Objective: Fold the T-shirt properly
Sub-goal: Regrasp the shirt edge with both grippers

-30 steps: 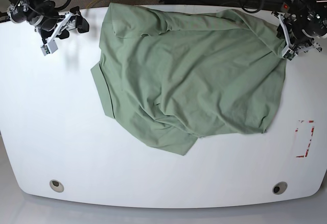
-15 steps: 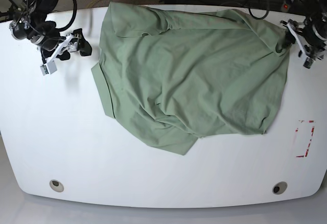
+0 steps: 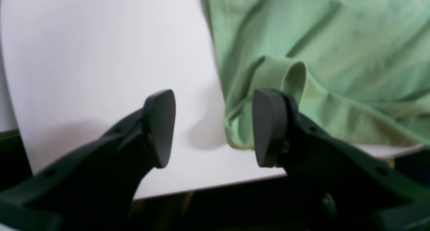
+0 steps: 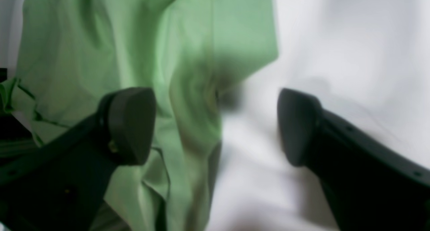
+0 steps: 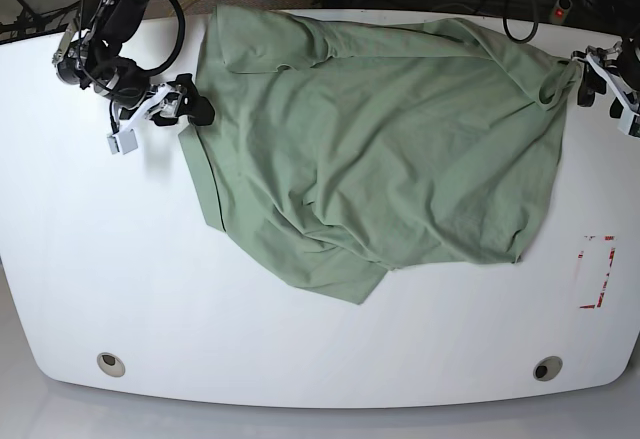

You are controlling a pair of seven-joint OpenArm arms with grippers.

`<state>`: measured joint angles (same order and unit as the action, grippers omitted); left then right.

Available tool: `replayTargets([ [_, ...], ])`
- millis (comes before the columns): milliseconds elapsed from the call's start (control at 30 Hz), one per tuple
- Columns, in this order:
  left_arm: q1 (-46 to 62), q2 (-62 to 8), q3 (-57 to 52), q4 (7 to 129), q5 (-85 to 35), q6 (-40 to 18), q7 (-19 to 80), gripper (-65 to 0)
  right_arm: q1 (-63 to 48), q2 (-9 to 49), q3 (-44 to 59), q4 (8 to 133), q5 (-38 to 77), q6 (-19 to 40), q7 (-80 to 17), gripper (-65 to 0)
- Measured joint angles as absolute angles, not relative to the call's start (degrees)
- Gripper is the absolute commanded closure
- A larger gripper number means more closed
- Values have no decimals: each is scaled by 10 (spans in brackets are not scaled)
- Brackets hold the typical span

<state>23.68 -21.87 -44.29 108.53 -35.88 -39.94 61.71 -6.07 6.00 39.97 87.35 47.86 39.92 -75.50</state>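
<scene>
While the T-shirt [image 5: 380,149] stays crumpled across the table [image 5: 120,269] from about 10 to 4 o'clock, still unfolded, both arms have shifted. Right gripper [image 5: 160,119] has slid in to the shirt's 9 o'clock edge, jaws wide apart, empty. Left gripper [image 5: 608,84], at 2 o'clock, stands partly open beside a raised fold, holding nothing; both look ready to grasp.

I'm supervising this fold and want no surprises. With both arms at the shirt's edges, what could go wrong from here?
1. The pale sage-green knit T-shirt lies crumpled in overlapping layers; the open right tool straddles its edge and might pinch several layers.
2. The open left tool stands beside a rolled cuff near the white table edge; it may close on bare table or only graze the fabric.
</scene>
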Motion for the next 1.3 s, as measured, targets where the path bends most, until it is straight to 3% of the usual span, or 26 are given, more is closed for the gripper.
replayTargets([
  [100,218,-197,-455,1084,-393,-399,636,-333,-62,42,392,874,464,404,-738,-544],
  [200,173,-175,-474,1083,-399,-399,681,-333,-57,33,379,876,444,405,-734,-493],
  [467,71,-136,-509,1002,-347,-399,752,-333,-60,11,378,873,424,403,-707,-243],
  [733,58,-117,-499,945,-310,-399,754,-333,-61,34,381,872,404,399,-714,-19],
  [900,91,-121,-434,983,-361,-401,740,-333,-61,43,378,872,407,399,-717,-6],
  [1200,94,-109,-455,957,-314,-400,707,-335,-64,52,379,872,408,399,-707,-6],
  [1300,93,-111,-484,937,-303,-399,707,-399,-66,57,379,872,407,399,-707,-6],
])
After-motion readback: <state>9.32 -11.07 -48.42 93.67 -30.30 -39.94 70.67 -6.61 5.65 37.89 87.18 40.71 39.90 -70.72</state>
